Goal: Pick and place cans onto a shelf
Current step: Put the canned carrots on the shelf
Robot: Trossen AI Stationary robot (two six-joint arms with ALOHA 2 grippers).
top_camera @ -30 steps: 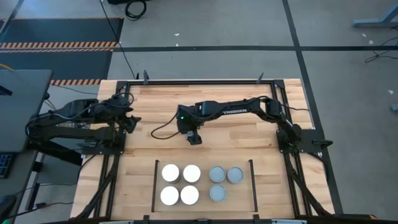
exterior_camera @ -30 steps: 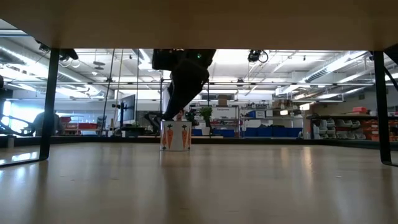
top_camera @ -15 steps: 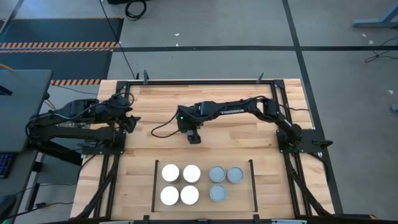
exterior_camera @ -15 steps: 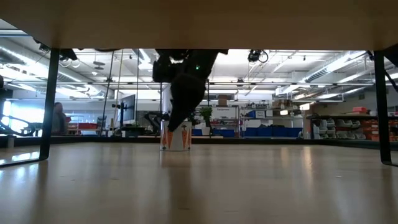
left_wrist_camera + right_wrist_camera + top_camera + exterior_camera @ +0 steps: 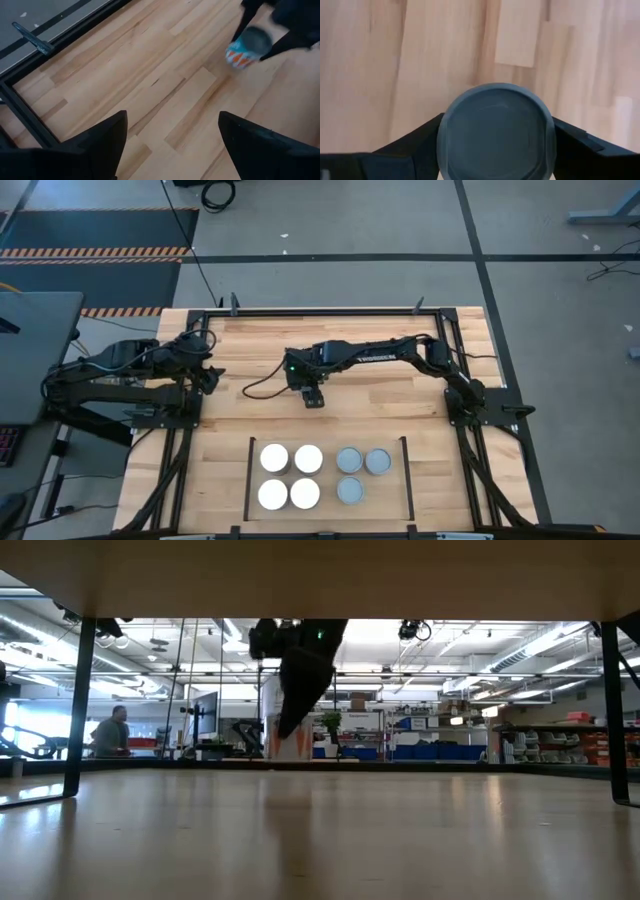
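Seven cans stand on the pale wood shelf [image 5: 386,492] near the table's front edge: four white-topped [image 5: 290,476] on the left, three grey-topped [image 5: 350,461] on the right. My right gripper [image 5: 313,396] is at the table's middle, shut on the eighth can [image 5: 247,47]. This can has a grey top and a white side with orange carrots, and it also shows in the right wrist view [image 5: 496,131] and the low view [image 5: 286,747]. My left gripper [image 5: 172,145] is open and empty over the table's left part [image 5: 208,376]. My right gripper pinches the can's side wall [image 5: 442,142] between its two fingers [image 5: 412,145], one on each opposite side, just below the grey top. The fingers come from above, pointing down. The can is upright and lifted a little clear of the table.
The shelf has thin black rails [image 5: 247,478] on its left and right sides and a bare spot at its right front corner. A cable [image 5: 262,388] trails from the right arm over the table. Black frame bars [image 5: 320,311] edge the table. A person [image 5: 115,730] stands far off in the room.
My right gripper has come down over the can, taken hold of it and then gone up, shifting slightly toward the far edge. The can stood on the table before and is now lifted clear, still upright. The person in the room has walked toward the right.
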